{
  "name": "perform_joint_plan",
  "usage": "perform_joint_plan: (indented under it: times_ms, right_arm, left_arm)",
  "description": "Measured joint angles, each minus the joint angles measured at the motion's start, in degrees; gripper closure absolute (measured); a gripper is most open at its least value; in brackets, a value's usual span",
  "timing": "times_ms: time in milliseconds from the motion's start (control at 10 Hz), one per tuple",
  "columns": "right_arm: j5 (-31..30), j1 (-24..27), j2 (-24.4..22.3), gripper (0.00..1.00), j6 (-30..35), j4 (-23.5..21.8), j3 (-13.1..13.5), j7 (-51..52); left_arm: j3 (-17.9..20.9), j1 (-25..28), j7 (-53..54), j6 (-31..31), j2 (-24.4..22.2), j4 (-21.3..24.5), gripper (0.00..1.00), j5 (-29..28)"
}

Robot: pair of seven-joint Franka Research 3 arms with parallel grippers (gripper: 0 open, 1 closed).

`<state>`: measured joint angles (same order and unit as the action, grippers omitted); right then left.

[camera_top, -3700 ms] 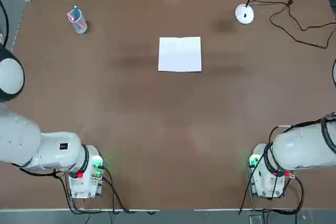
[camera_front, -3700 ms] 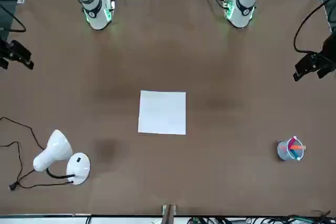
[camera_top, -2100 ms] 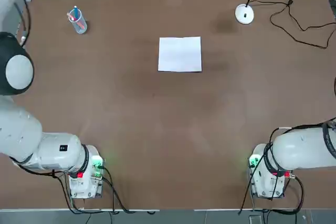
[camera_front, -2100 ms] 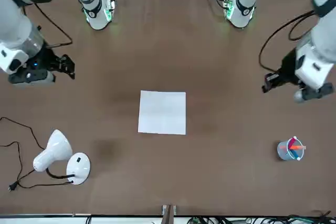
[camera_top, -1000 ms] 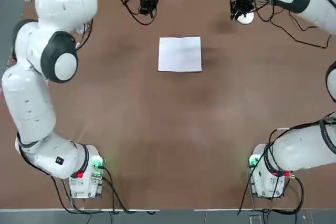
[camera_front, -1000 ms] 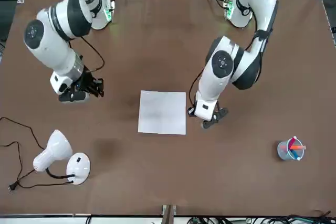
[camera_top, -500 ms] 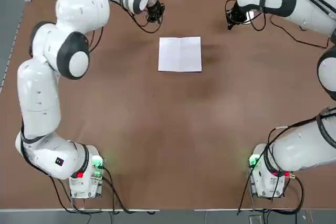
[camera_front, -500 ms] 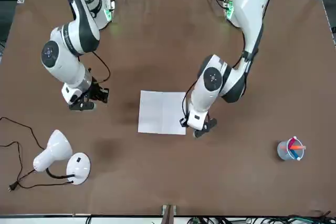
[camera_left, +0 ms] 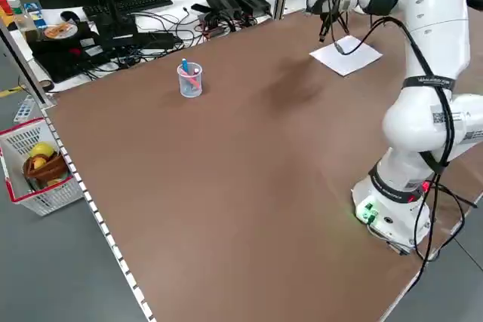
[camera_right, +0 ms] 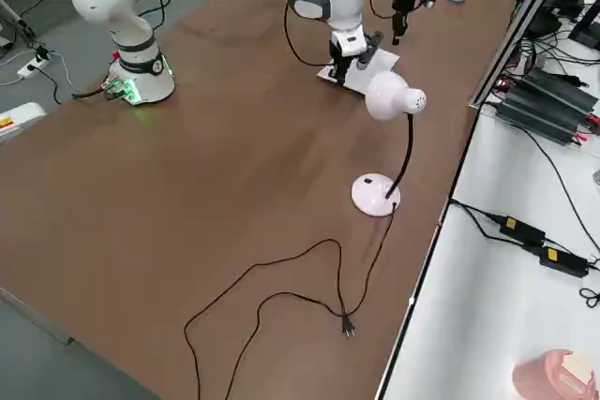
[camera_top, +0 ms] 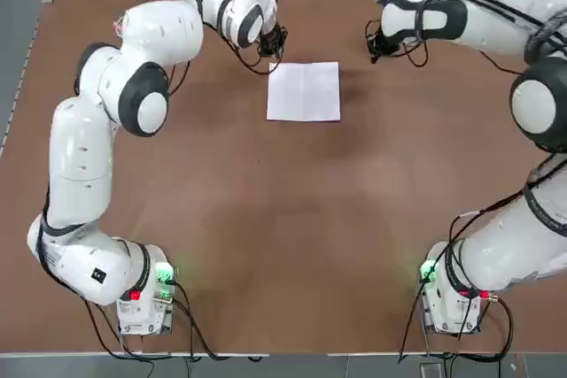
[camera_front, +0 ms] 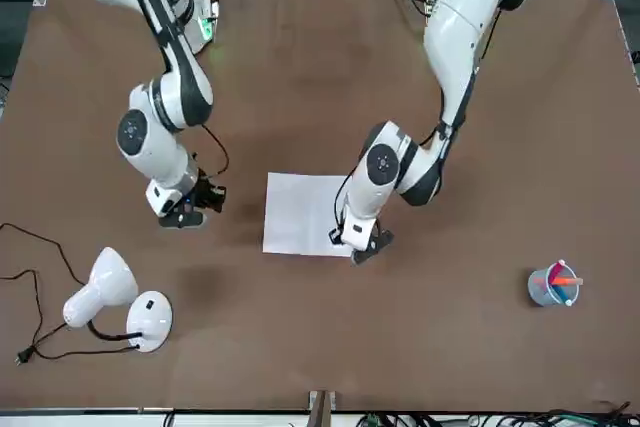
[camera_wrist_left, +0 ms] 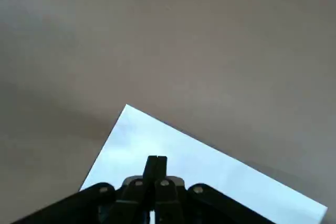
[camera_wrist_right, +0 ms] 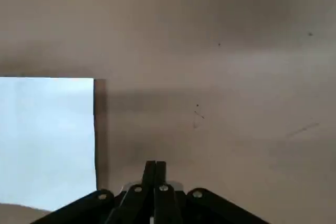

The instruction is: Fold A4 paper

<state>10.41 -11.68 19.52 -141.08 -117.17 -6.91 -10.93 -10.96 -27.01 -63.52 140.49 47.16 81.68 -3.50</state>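
Both arms are closing in from the table's sides: left gripper (camera_wrist_left: 156, 162), fingers shut, is hovering over the paper (camera_wrist_left: 173, 161); right gripper (camera_wrist_right: 155, 167), shut, is hovering just beside the sheet's edge.

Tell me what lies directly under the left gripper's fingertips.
Below the shut left gripper lies a corner area of the A4 paper, flat on the brown table. Whether the tips touch the sheet cannot be seen; the gripper covers that spot.
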Motion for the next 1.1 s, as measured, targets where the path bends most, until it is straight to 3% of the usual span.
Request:
perform_joint_plan:
  times_ms: [700, 1100]
  right_arm:
    - [4.06, -2.12, 4.29, 0.98, -0.9, 0.91, -0.21, 0.0]
    - [8.79, -4.6, 9.46, 0.98, -2.36, 3.87, -0.28, 0.05]
  left_arm:
    - [0.53, 0.16, -0.06, -0.09, 3.06, 0.7, 0.99, -4.31]
    - [0.44, -0.49, -0.35, -0.03, 3.85, 0.65, 0.99, -4.51]
